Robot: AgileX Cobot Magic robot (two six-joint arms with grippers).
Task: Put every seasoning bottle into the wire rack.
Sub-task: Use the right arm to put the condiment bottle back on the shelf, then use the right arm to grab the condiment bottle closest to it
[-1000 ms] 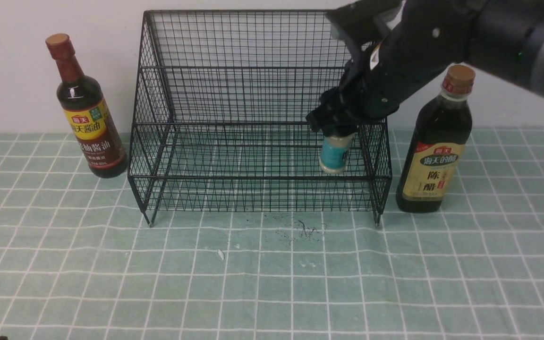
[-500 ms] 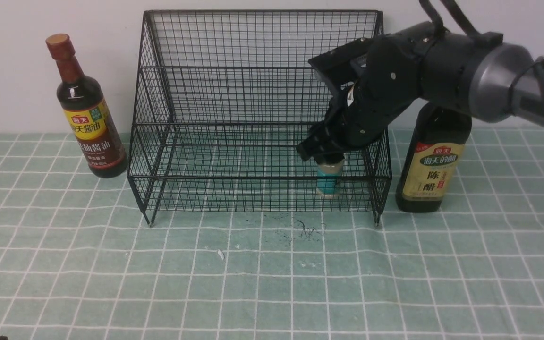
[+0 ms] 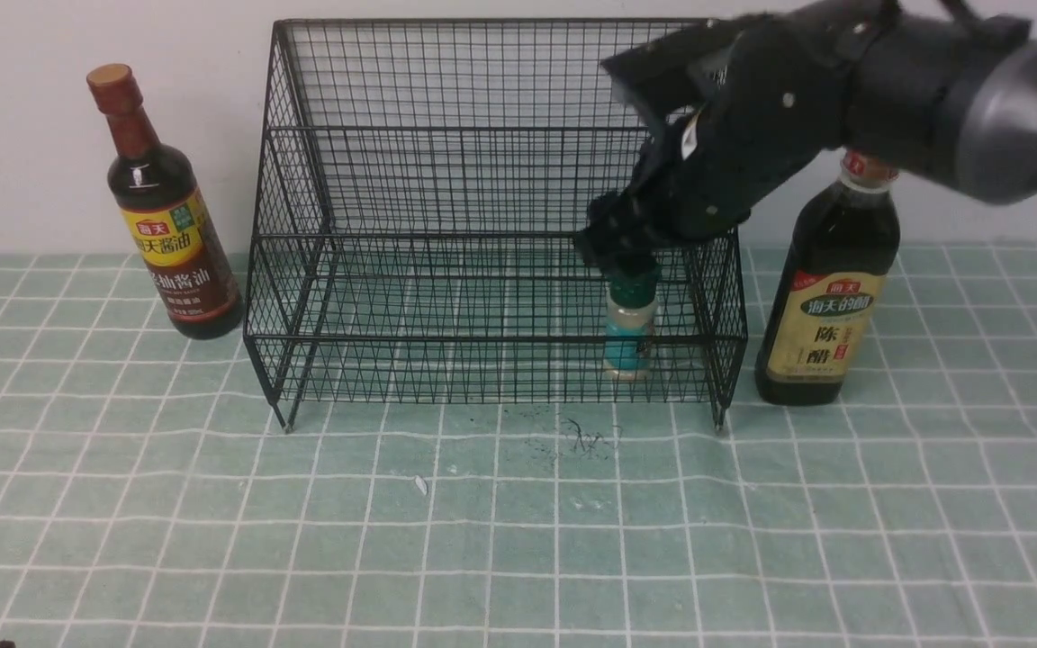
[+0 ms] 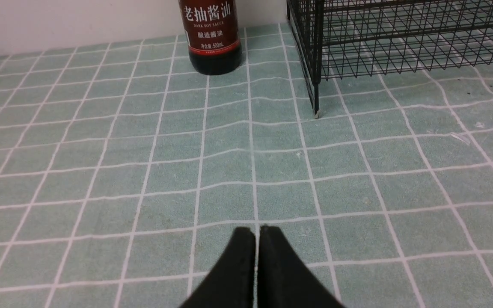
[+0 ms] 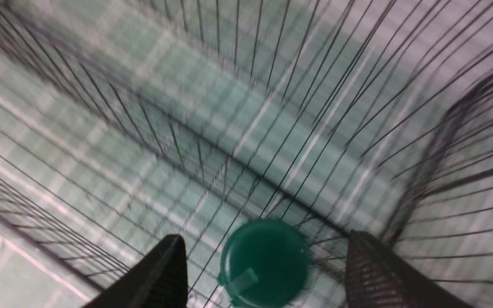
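The black wire rack (image 3: pixel 491 180) stands at the back of the table. The tiny green-capped, teal-labelled shaker (image 3: pixel 631 333) stands upright on the rack's lower tier, near its right side. My right gripper (image 3: pixel 619 252) hovers just above the shaker's cap (image 5: pixel 265 263), open, with both fingers clear of it. The tall dark bottle with the red-brown cap (image 3: pixel 167 225) stands left of the rack. The broader dark bottle with the cream label (image 3: pixel 829 297) stands to the rack's right, its cap hidden behind my right arm. My left gripper (image 4: pixel 257 231) is shut and empty, low over the cloth.
A green checked cloth (image 3: pixel 518 540) covers the table, with small dark specks (image 3: pixel 586 436) in front of the rack. A white wall runs close behind the rack and bottles. In the left wrist view the tall bottle's base (image 4: pixel 212 38) and a rack leg (image 4: pixel 316 113) lie ahead.
My right gripper brought the shaker down onto the rack's lower tier, opened and let it go, then rose slightly. The left gripper stayed still.
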